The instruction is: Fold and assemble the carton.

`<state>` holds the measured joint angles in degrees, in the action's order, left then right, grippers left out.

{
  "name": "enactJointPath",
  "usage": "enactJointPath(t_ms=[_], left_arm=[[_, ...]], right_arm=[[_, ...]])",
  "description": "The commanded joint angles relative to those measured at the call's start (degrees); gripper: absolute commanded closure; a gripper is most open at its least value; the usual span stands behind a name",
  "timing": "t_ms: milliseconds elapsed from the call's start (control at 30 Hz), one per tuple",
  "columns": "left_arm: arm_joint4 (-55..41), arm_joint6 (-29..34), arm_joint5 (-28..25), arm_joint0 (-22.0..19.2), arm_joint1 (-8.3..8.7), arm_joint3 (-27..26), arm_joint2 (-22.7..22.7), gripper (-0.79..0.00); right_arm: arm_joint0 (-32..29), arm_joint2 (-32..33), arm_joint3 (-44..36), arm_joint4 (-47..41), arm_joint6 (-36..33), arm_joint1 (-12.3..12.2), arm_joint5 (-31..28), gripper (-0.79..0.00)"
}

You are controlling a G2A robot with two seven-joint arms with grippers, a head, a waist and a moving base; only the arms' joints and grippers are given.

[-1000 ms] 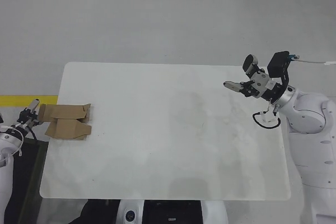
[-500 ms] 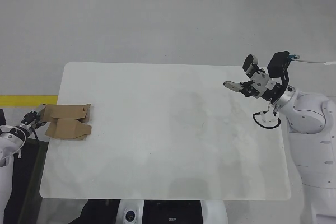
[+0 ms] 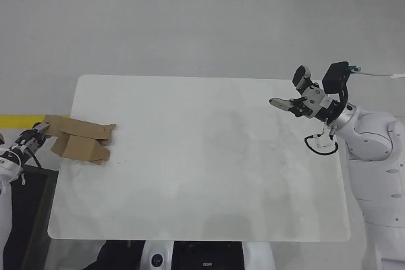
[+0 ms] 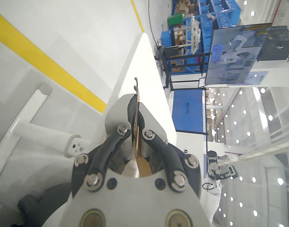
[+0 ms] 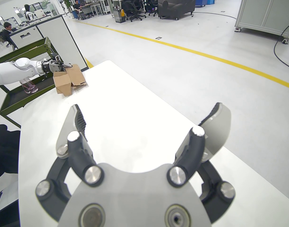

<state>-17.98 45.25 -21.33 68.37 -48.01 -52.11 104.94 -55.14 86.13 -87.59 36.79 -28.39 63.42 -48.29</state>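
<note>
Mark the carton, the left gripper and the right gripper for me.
carton (image 3: 77, 127), top view, on its upper flat panel.
left gripper (image 4: 135, 103), left wrist view, between the jaws' tips, shut on the carton.
right gripper (image 5: 146, 113), right wrist view, midway between its open jaws.

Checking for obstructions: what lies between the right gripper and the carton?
Bare table, seen in the top view, between right gripper and carton.
</note>
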Motion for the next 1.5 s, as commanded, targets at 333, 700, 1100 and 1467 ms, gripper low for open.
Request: enactJointPath(t_ms=[333,700,1100,1467], left_arm=[[-5.18,2.34,-2.38,-3.62,0.46,-9.19,2.05,0.000],[-1.57,5.27,-1.44,-18.19,-0.57,-12.82,-9.90,0.000],[2.52,9.90,-4.30,-34.68,-3.80,-8.81,-27.22,0.000],[0.55,15.66,-4.32,-44.37,-9.05,-4.27,-43.85,0.000]], right_arm=[[0.00,0.00,0.00,0.00,0.00,0.00,0.00,-0.785],[0.00,0.00,0.00,0.00,0.00,0.00,0.00,-0.785],[0.00,0.00,0.00,0.00,0.00,0.00,0.00,-0.785],[0.00,0.00,0.00,0.00,0.00,0.00,0.00,-0.785]])
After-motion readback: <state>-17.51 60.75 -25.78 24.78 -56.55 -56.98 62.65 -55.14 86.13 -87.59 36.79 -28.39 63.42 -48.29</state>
